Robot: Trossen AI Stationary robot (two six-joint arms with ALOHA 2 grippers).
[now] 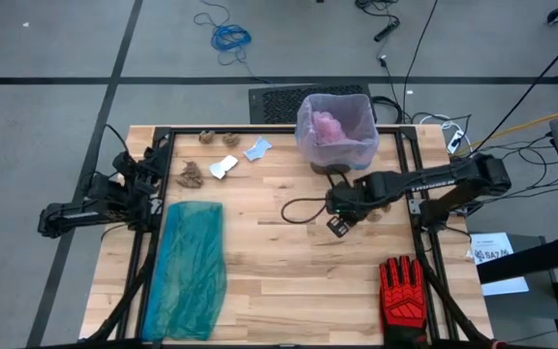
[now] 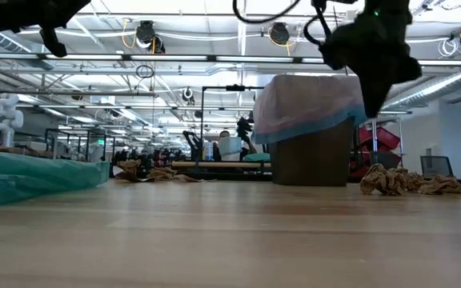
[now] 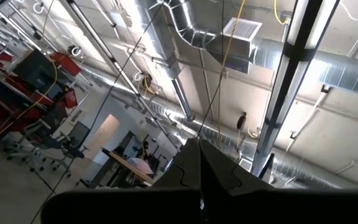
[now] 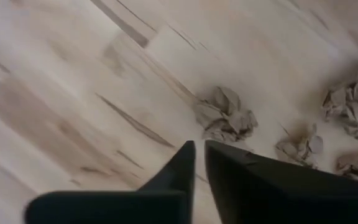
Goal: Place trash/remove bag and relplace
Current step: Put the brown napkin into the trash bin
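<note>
The trash lay in two groups on the tabletop [image 1: 289, 281]: brown paper wads [image 1: 191, 173] with white and pale-blue scraps [image 1: 257, 149] near the far left, and more brown wads [image 4: 226, 115] just in front of the bin [image 1: 336, 129]. The pinkish bag [image 2: 302, 102] with its blue rim lined that bin at the far edge. The right end effector [image 1: 337, 224] hung above the tabletop just in front of the bin, over the nearer wads, its fingers [image 4: 182, 168] a narrow slit apart and holding nothing. The left end effector [image 3: 201, 186] waited off the tabletop's left edge, pressed together and pointed up at the ceiling. A teal plastic bag [image 1: 190, 267] lay at front left, a red-and-black glove [image 1: 401, 296] at front right.
</note>
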